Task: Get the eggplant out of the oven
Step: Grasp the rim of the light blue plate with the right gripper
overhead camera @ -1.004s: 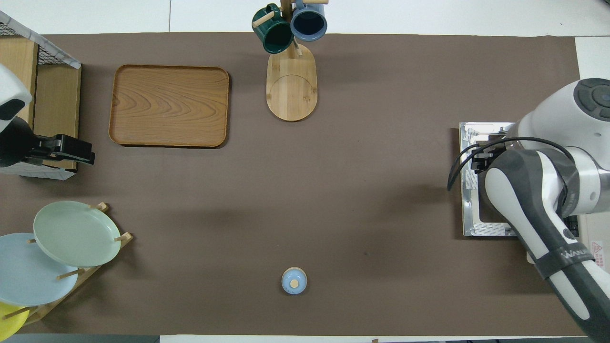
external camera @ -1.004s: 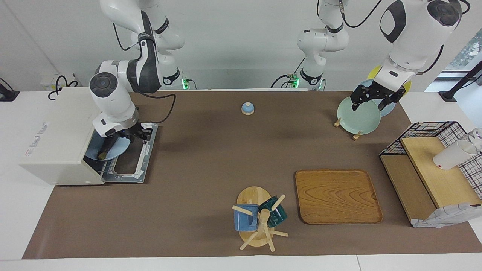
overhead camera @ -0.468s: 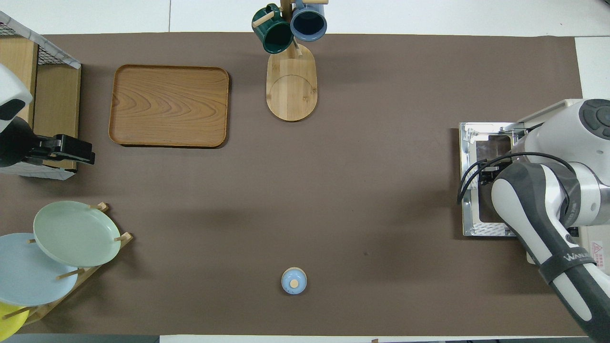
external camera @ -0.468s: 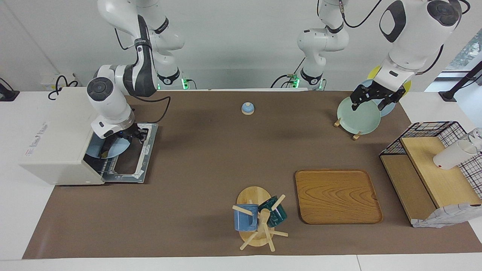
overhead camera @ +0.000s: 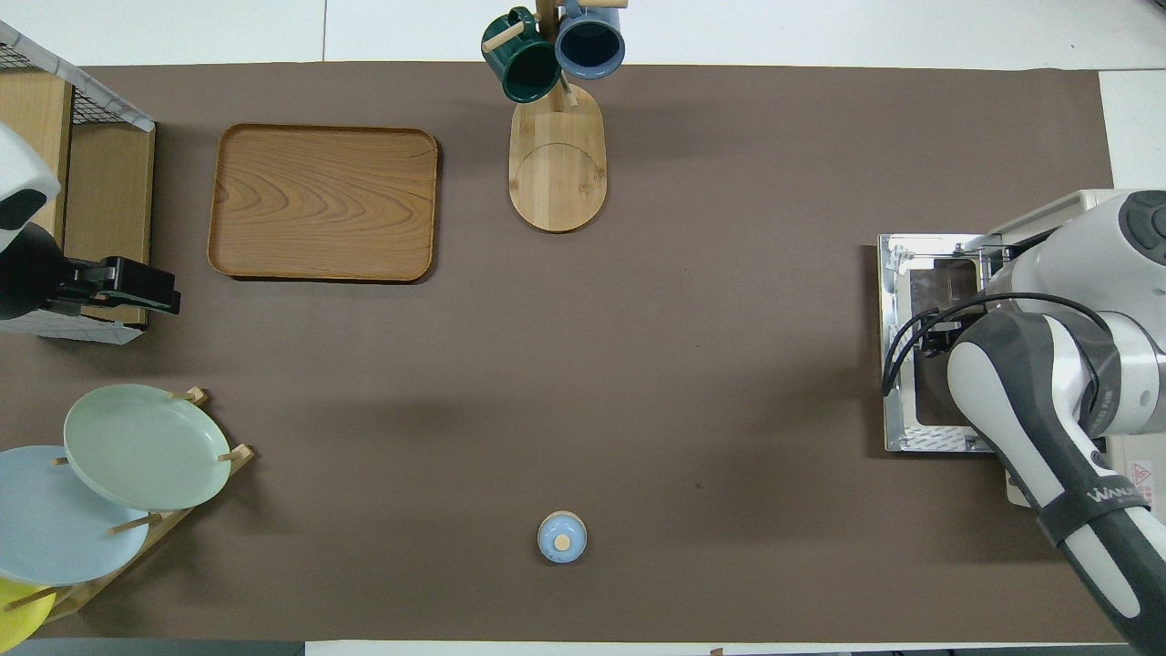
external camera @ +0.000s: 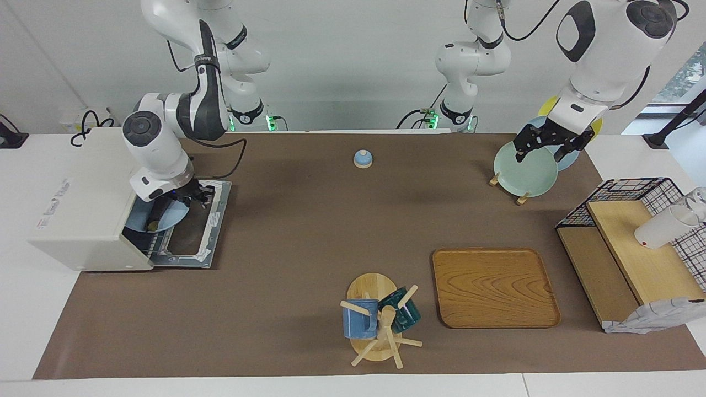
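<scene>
Reaching into the open oven point(external camera: 83, 204), the right gripper point(external camera: 182, 199) sits over a pale blue plate point(external camera: 165, 218) bearing the eggplant point(external camera: 151, 223); finger state and contact cannot be told (wrist hides them). Forearm angled steeply down. Left gripper point(external camera: 543, 144) waits with jaws wide near the plate rack point(external camera: 521, 196).

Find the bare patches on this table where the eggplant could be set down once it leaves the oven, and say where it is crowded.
The wooden tray lies bare. Open brown mat stretches between the oven's lowered door, the small blue bell and the mug tree. Crowded: the oven mouth, filled by the right gripper over the blue plate, and the plate rack near the left gripper.
</scene>
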Robot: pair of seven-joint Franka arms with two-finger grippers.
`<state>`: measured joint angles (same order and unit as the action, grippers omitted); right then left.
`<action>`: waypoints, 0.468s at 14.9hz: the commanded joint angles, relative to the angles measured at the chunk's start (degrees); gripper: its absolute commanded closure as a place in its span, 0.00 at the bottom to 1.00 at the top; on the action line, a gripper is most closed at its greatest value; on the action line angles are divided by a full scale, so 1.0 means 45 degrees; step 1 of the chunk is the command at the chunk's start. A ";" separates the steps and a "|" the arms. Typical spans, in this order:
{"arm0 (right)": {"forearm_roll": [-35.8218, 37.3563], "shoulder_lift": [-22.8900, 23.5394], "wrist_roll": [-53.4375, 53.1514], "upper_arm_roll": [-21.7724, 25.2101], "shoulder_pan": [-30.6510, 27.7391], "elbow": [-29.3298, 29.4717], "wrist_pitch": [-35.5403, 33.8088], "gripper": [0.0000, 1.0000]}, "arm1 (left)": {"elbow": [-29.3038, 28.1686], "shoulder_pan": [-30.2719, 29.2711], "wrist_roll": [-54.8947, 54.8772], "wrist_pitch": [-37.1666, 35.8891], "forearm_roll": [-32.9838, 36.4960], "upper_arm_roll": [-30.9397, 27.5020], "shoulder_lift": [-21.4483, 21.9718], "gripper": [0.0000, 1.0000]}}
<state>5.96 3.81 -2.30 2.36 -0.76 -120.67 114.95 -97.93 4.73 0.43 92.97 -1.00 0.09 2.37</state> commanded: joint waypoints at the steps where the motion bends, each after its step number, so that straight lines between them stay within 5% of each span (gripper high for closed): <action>1: 0.0199 -0.0242 0.0471 -0.0057 -0.0261 -0.0021 -0.0329 0.54 | 0.0062 -0.0036 0.0042 0.0141 0.0300 0.0077 0.0021 0.00; 7: 0.0649 -0.0125 0.0666 -0.0095 -0.0358 0.0487 -0.1053 0.54 | 0.0082 -0.0036 0.0061 0.0375 0.0319 0.0077 0.0001 0.00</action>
<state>7.85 3.48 -1.39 2.45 -1.50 -119.12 111.34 -97.90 4.73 0.43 93.82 -1.00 0.13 2.37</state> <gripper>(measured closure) 0.533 0.000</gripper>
